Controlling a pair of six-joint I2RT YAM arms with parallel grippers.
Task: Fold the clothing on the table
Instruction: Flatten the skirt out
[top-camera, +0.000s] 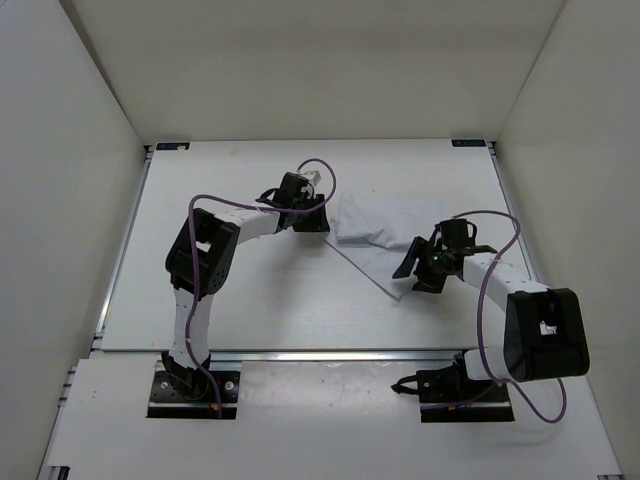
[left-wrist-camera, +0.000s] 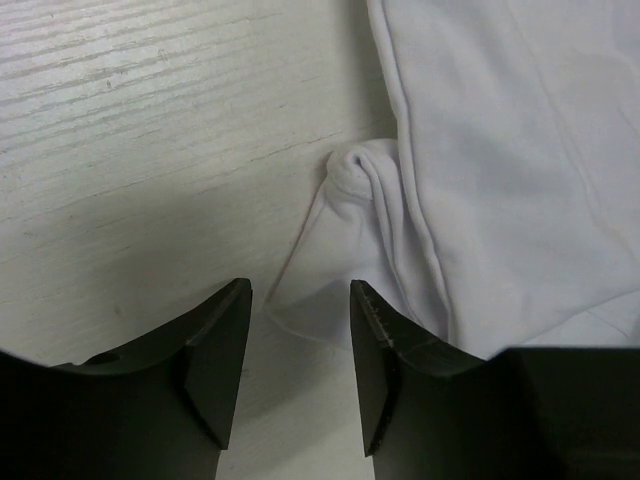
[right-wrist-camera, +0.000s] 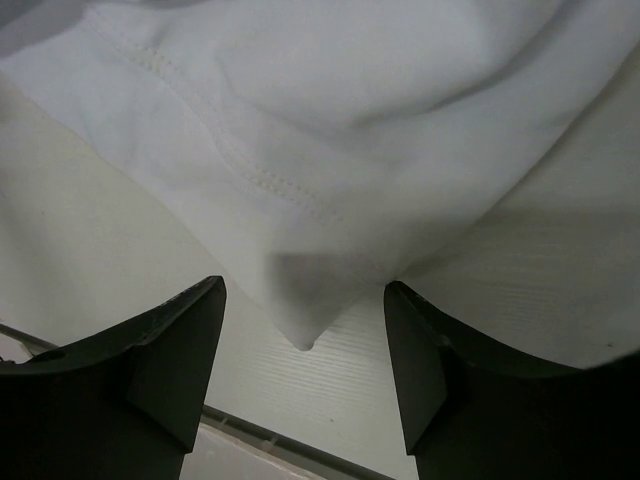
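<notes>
Clothing (top-camera: 372, 222), seemingly thin, limp and light, lies rumpled right of centre on the table (top-camera: 260, 300). Left gripper (left-wrist-camera: 300, 300) and right gripper (right-wrist-camera: 303, 290) stand spread, pinching nothing; you should take its corners.

Top view: fixed, high behind arm bases, looks down and forward over whole table (top-camera: 250, 310). Left wrist view: close, past left gripper (left-wrist-camera: 300, 290) onto clothing (left-wrist-camera: 500, 150), its left edge. Right wrist view: close, past right gripper (right-wrist-camera: 305, 285) onto near-right corner. All three share clothing
</notes>
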